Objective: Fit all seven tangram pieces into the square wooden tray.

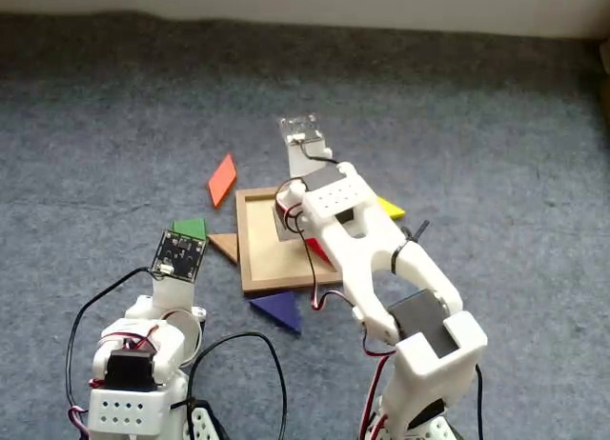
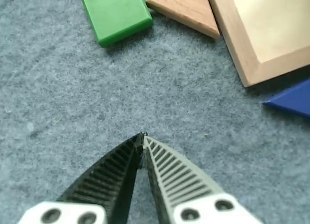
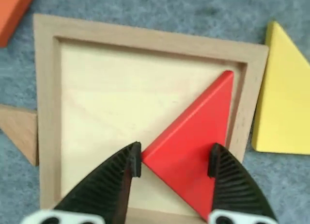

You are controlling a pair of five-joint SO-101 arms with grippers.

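The square wooden tray (image 1: pixel 254 269) lies mid-table. A red triangle (image 3: pixel 191 136) is over it, not yet seated, its near end overlapping the near rim. My right gripper (image 3: pixel 173 161) hangs open just above the tray (image 3: pixel 145 36), its fingers on either side of the red triangle. My left gripper (image 2: pixel 143 137) is shut and empty over bare carpet, short of the green square (image 2: pixel 116 13) and the wooden triangle (image 2: pixel 186 8). Around the tray lie the orange parallelogram (image 1: pixel 222 179), the yellow triangle (image 1: pixel 389 208) and the blue triangle (image 1: pixel 278 309).
Grey carpet covers the table. The right arm (image 1: pixel 381 259) stretches over the tray's near right side and hides part of it. Cables trail by both arm bases. The carpet is open to the far left and far right.
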